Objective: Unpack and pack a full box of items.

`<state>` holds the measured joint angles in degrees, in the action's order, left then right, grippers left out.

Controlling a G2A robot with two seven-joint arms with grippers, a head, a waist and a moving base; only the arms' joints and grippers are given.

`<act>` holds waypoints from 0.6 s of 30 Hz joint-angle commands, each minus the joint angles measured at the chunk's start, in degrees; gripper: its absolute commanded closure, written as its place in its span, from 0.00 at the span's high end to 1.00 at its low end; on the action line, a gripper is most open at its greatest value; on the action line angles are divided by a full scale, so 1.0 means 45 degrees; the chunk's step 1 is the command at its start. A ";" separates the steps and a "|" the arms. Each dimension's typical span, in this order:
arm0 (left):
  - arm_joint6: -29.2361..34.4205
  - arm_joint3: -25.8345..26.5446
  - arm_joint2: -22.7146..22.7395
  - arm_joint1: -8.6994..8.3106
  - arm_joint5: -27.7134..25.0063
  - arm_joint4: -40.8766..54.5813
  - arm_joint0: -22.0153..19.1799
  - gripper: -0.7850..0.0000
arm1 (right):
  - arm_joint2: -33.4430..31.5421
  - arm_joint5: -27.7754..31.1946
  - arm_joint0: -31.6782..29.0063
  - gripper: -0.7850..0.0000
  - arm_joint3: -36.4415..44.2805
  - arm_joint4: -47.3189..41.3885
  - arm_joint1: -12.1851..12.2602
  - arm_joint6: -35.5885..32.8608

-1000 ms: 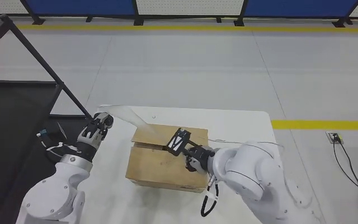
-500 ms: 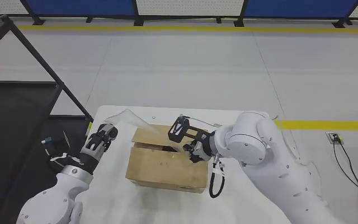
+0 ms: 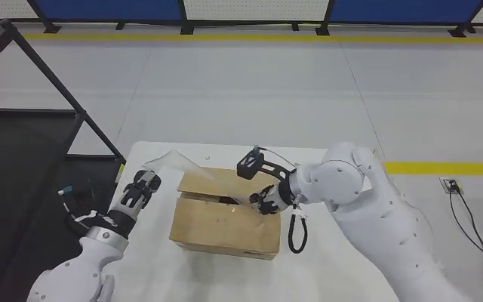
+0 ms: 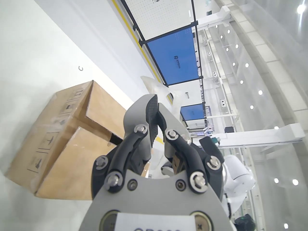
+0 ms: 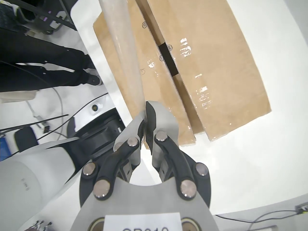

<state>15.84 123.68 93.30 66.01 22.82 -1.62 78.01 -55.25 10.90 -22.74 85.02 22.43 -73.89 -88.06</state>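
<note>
Pinching the lower end of a pale, half-clear film strip [image 5: 120,37], the right gripper [image 5: 147,115] is holding its jaws closed on it, over the right part of the cardboard box [image 3: 223,223] top. The box is sitting near the middle of the white table [image 3: 332,249].

The right wrist view is showing the grip itself. The strip is coming down narrow and is going in between the two fingertips. This view is also showing the top flaps from close, with a short dark gap along the seam between them and some shiny patches on the cardboard.

The top view is giving the longer picture. There the film is running from the right gripper across the far left corner of the box, and it is getting wider toward its end above the left part of the table.

The left gripper [image 4: 156,108] is hanging at the left of the box, apart from it, near the left edge of the table. Its own wrist view is showing the two black pads [image 4: 151,106] pressing together, with nothing seen between them. The pale end of the film is appearing just beyond the tips, and I cannot tell whether it is touching them. The same view is showing small printed symbols on the side wall of the box, and a small open ring [image 4: 80,68] is lying on the table beyond the box.
</note>
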 commanded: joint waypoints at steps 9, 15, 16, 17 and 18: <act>0.1477 0.0421 0.0540 -0.0247 -0.1193 -0.2535 0.1061 0.00 | 0.3534 0.0710 0.3204 0.00 -0.4403 -0.6468 0.1083 0.0013; 0.2014 0.0574 0.0702 -0.0343 -0.1539 -0.3744 0.1484 0.00 | 0.6936 0.1195 0.5132 0.00 -0.5159 -0.8920 0.1779 0.0013; 0.2103 0.0590 0.0716 -0.0358 -0.1609 -0.3939 0.1546 0.00 | 0.7537 0.1196 0.5408 0.00 -0.5167 -0.9251 0.1867 0.0013; 0.2181 0.0599 0.0732 -0.0374 -0.1675 -0.4174 0.1612 0.00 | 0.8104 0.1195 0.5657 0.00 -0.5245 -0.9715 0.1946 0.0013; 0.2248 0.0605 0.0739 -0.0388 -0.1703 -0.4400 0.1679 0.00 | 0.8664 0.1195 0.5916 0.00 -0.5325 -1.0145 0.2012 0.0013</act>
<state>25.58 126.37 96.58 64.35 15.37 -20.01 85.18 -19.99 16.29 2.36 61.48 -20.49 -65.20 -88.00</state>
